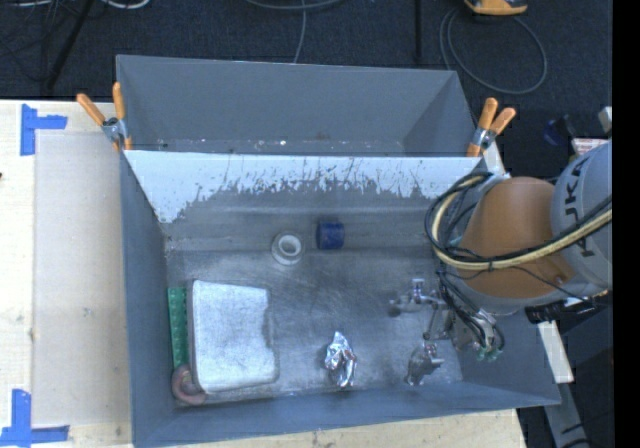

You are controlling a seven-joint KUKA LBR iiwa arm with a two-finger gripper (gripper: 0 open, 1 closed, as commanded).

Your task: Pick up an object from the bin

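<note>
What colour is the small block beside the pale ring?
The small block is dark blue, in the camera view.

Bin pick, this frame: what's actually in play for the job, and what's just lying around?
In play:
- pincer, open, over bare floor, nothing between its fingers
- crumpled foil ball, the thing nearest to it
- grey bin

Lying about:
- white pad
- green strip beside the pad
- brown ring
- white tape roll
- blue block

Beside the gripper [412, 336], the crumpled foil [340, 358] is shiny silver. Beyond it are a white pad [232, 334] edged green and a blue block [330, 234].
</note>
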